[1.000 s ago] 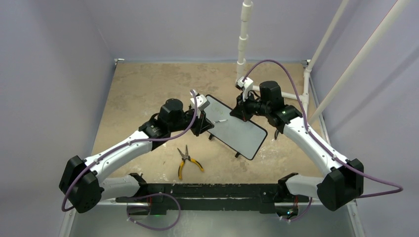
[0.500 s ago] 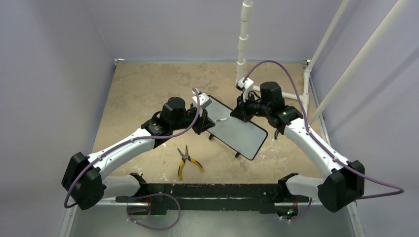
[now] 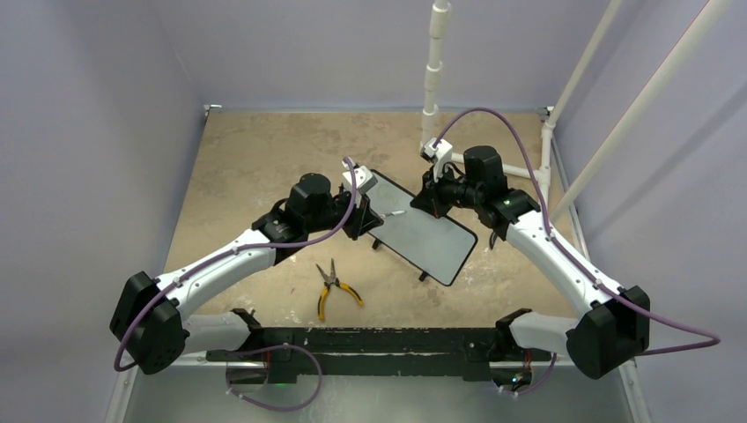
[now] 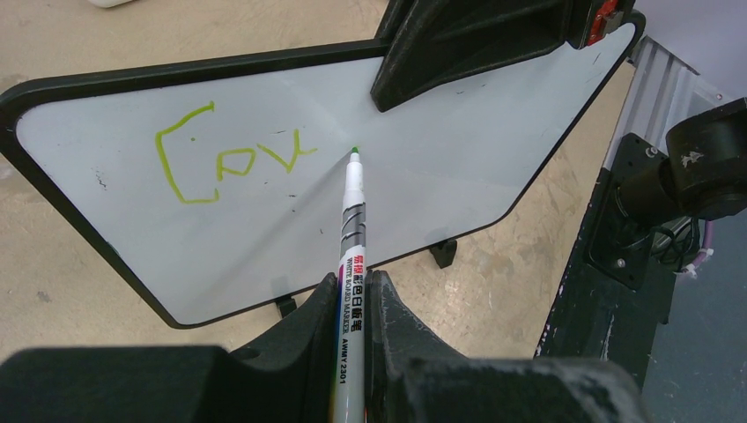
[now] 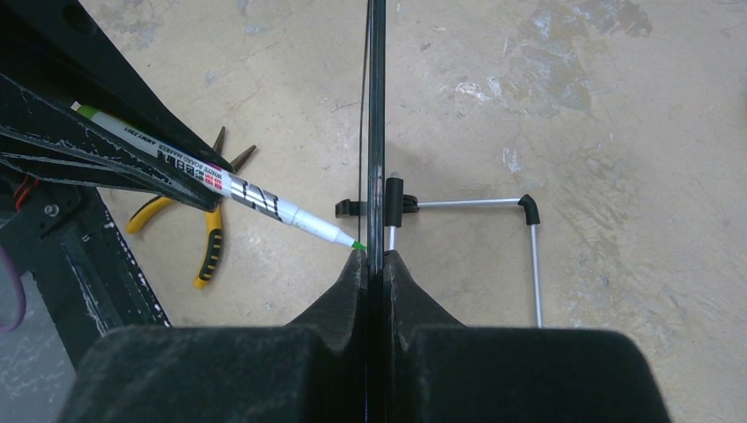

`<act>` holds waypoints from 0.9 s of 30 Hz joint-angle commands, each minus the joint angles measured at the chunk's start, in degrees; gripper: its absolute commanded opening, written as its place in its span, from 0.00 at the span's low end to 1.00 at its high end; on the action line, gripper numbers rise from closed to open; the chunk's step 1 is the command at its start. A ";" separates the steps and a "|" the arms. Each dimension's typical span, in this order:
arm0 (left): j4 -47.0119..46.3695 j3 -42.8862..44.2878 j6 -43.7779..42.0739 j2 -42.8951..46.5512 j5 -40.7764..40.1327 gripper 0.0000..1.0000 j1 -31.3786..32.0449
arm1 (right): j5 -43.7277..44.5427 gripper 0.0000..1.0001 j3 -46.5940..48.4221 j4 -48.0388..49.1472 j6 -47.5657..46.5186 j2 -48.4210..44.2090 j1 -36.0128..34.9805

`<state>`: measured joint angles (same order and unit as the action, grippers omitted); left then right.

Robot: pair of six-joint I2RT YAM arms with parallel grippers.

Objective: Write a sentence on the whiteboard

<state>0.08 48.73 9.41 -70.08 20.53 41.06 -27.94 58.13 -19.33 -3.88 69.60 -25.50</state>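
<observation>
Left wrist view is showing my left fingers [image 4: 308, 339] squeezing tight on a green marker [image 4: 352, 220]. Its tip looks to be touching the whiteboard [image 4: 458, 167], just right of the green writing [image 4: 229, 163]. My right fingers [image 5: 348, 286] are shut on one edge of the board, holding it up near the middle of the surface [image 3: 255, 150], between my two arms. Only a few letters are showing, so I think I am early in the sentence. To do this well, I am planning small, slow strokes with light pressing, so the board is not slipping or tipping. Yellow-handled pliers [image 3: 337, 288] are lying nearby, not touching it.
</observation>
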 commanded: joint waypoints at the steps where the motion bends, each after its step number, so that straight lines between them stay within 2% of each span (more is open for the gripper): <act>1: -2.86 2.61 -0.11 1.22 -1.64 0.00 0.08 | -0.62 0.00 -0.03 1.14 0.45 -1.24 -0.26; 11: 7.22 5.24 -3.36 3.70 -2.60 0.00 0.09 | -0.71 0.00 0.14 0.83 0.28 -0.88 -0.25; 27: 1.19 5.39 -2.04 1.39 -4.90 0.00 0.09 | -0.97 0.00 0.23 0.84 0.17 -1.05 -0.26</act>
<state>4.21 51.55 7.49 -68.25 16.38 41.06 -28.01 58.13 -19.33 -3.86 69.60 -25.50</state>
